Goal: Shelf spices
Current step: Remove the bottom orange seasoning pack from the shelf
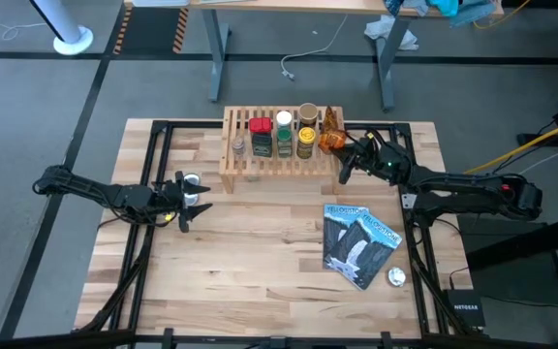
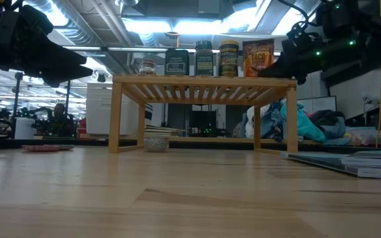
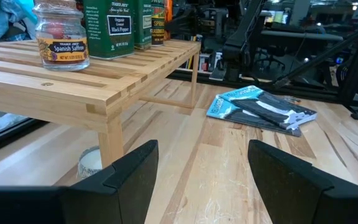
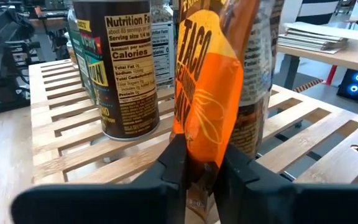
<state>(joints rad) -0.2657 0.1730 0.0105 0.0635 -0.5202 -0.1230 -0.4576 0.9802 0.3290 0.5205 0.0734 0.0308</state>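
My right gripper (image 4: 201,165) is at the right end of the shelf (image 1: 279,165), its fingers pinched on the bottom edge of an orange taco packet (image 4: 207,106) that stands upright on the slats. Just beside the packet stands a dark jar with a yellow label (image 4: 118,68), and the other spice jars (image 1: 271,136) line up along the shelf top. My left gripper (image 3: 197,180) hovers over the table, off the shelf's left end, fingers apart and holding nothing. The blue booklets (image 1: 358,242) lie flat on the table (image 1: 260,271).
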